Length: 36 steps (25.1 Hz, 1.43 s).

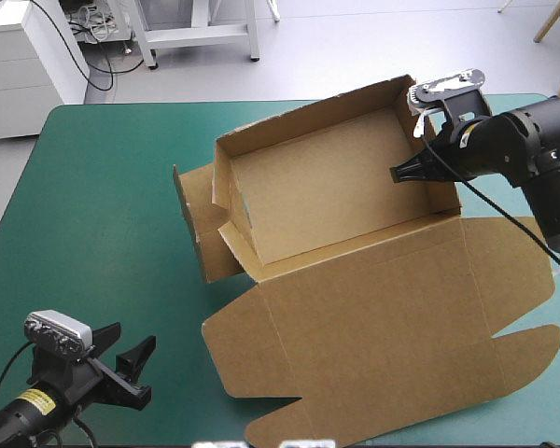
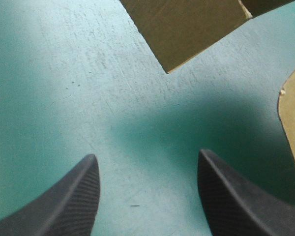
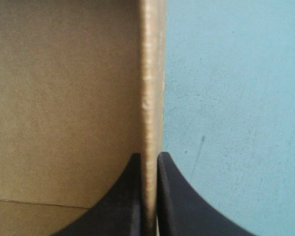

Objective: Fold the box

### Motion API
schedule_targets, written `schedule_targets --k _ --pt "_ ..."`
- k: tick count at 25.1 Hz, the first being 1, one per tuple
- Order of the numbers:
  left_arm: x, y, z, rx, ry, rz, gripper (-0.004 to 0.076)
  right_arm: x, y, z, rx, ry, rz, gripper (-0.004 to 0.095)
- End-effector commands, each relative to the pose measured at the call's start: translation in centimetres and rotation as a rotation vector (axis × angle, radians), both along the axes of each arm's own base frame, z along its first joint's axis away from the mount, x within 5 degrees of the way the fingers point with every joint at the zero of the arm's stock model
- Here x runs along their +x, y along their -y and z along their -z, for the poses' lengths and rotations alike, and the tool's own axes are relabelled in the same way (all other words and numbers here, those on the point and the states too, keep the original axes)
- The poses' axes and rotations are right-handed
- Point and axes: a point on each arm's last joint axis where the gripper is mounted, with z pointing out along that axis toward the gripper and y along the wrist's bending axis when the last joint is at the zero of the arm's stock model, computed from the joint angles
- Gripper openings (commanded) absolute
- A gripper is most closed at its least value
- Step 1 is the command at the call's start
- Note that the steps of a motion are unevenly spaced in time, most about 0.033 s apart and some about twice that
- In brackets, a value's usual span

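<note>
A: So, where was the brown cut-board box [image 1: 355, 196]?
B: Mid-table on the teal-green cover [image 1: 103, 187], walls up, lid flat toward the near edge. Its right side wall [image 1: 448, 191] was pinched by the right black fin-fingered gripper [image 3: 148, 158], all but closed on the board.
A: Other arm?
B: Moving slowly. The left gripper [image 2: 147, 160] was spread wide, held nothing, over bare cover short of the left flap [image 1: 194, 224]. That flap looked untucked. I'd have used the right pinch as an anchor and pushed the flap in slowly.
</note>
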Motion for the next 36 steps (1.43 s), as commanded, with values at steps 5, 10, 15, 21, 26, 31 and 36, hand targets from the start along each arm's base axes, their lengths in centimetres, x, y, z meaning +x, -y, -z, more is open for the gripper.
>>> schedule_targets --k 5,10,15,21,26,31,36 --pt "4.3 0.0 -1.0 -0.166 -0.09 -0.19 0.0421 -1.1 0.5 -2.4 0.044 0.12 0.003 -0.0021" --pt "9.3 0.7 -3.3 -0.139 -0.171 -0.214 0.0421 -1.1 0.5 -2.4 0.041 0.121 0.0 -0.0021" --pt "13.7 1.7 -4.4 -0.099 -0.327 -0.193 0.0421 -1.1 0.5 -2.4 0.041 0.121 0.0 -0.0021" --pt "18.2 -0.6 -3.8 -0.139 -0.428 -0.229 0.0421 -1.1 0.5 -2.4 0.041 0.121 0.0 -0.0022" --pt "20.1 -3.9 -3.1 -0.24 -0.384 -0.17 0.0421 -1.1 0.4 -2.4 0.05 0.119 0.003 -0.0021" --pt "22.0 -7.1 -0.7 -0.293 -0.398 -0.178 0.0421 -1.1 0.4 -2.4 0.055 0.117 0.002 -0.0022" --pt "23.6 -6.9 2.2 -0.374 -0.374 -0.094 0.0421 -1.0 -0.1 -2.6 0.111 0.137 -0.014 -0.0021"
